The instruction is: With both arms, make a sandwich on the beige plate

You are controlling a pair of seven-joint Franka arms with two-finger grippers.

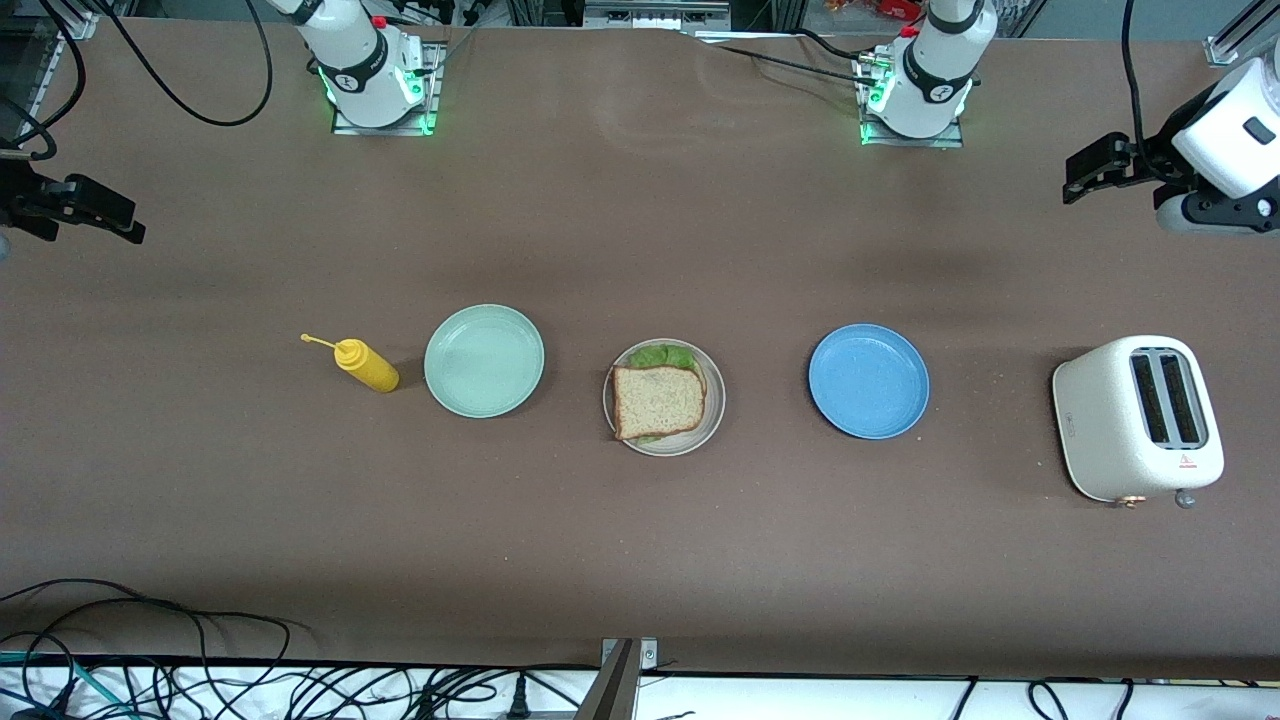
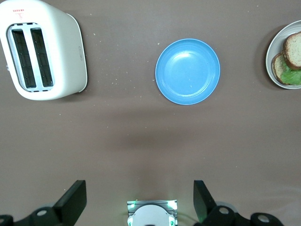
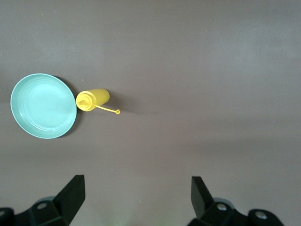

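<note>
The sandwich (image 1: 658, 400) lies on the beige plate (image 1: 713, 404) in the middle of the table: a brown speckled bread slice on top, green lettuce (image 1: 662, 355) sticking out under it. In the left wrist view the sandwich (image 2: 289, 59) and plate (image 2: 272, 52) show at the edge, with a second slice under the lettuce. My left gripper (image 1: 1078, 183) hangs open and empty over the left arm's end of the table; it also shows in its wrist view (image 2: 139, 195). My right gripper (image 1: 128, 225) hangs open and empty over the right arm's end, as its wrist view (image 3: 136, 188) shows.
An empty blue plate (image 1: 868, 381) lies beside the beige plate toward the left arm's end, and a white toaster (image 1: 1137, 417) past it. An empty mint-green plate (image 1: 484, 360) and a yellow squeeze bottle (image 1: 367, 366) lie toward the right arm's end. Cables run along the table's front edge.
</note>
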